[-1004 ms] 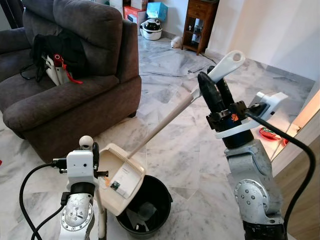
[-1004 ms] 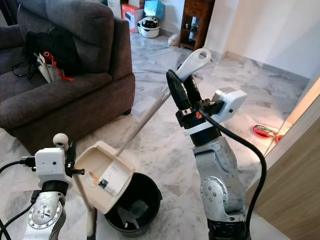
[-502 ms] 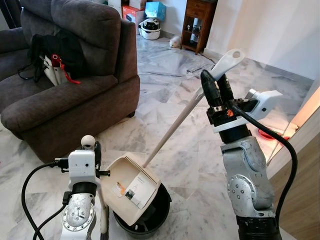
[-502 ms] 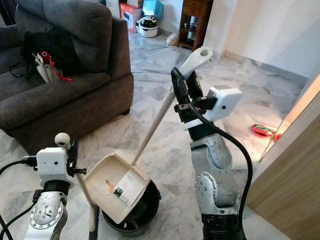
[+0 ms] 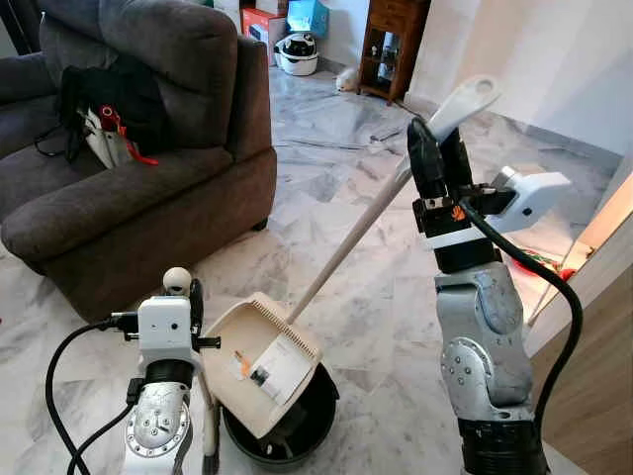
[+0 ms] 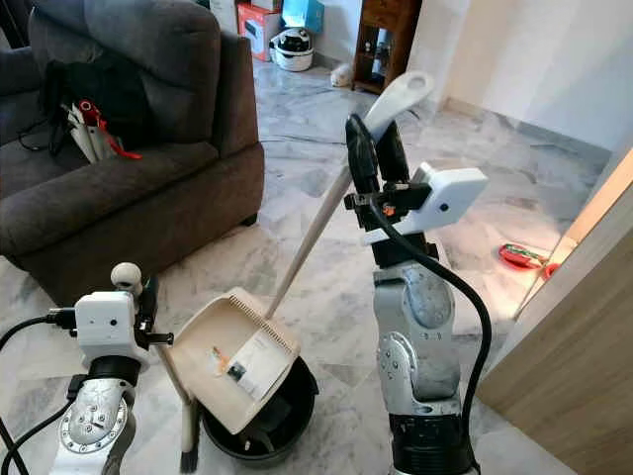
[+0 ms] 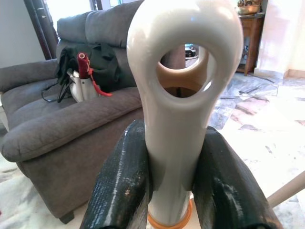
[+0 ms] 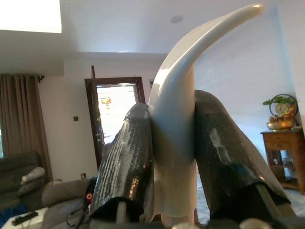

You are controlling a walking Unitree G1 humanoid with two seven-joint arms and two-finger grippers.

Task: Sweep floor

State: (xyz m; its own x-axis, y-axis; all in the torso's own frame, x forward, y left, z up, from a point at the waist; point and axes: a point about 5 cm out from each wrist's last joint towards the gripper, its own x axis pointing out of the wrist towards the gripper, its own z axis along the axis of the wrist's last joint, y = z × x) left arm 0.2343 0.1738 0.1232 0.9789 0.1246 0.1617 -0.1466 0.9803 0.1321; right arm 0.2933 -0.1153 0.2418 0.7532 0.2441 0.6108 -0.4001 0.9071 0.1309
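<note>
My right gripper point(image 5: 435, 158) is raised at chest height and shut on the top of the cream dustpan's long handle point(image 5: 346, 242); the right wrist view shows the handle point(image 8: 174, 119) clamped between both fingers. The pan point(image 5: 262, 361) hangs tilted over the black bucket point(image 5: 302, 426), its open side up, with a label and small bits inside. Low on the left, my left gripper point(image 5: 186, 295) is shut on the cream broom handle point(image 7: 183, 95), whose stick point(image 5: 210, 435) runs down beside the bucket.
A grey sofa point(image 5: 129, 188) carrying a black bag point(image 5: 109, 94) stands at the left. At the right is a wooden panel point(image 5: 598, 376), with a red object point(image 6: 519, 255) on the floor beside it. A wooden cabinet point(image 5: 388, 45) and boxes stand at the back. Marble floor lies ahead.
My right gripper has swung the dustpan handle steeper and slightly rightwards. The pan has stayed over the bucket. The left gripper and broom have stayed put.
</note>
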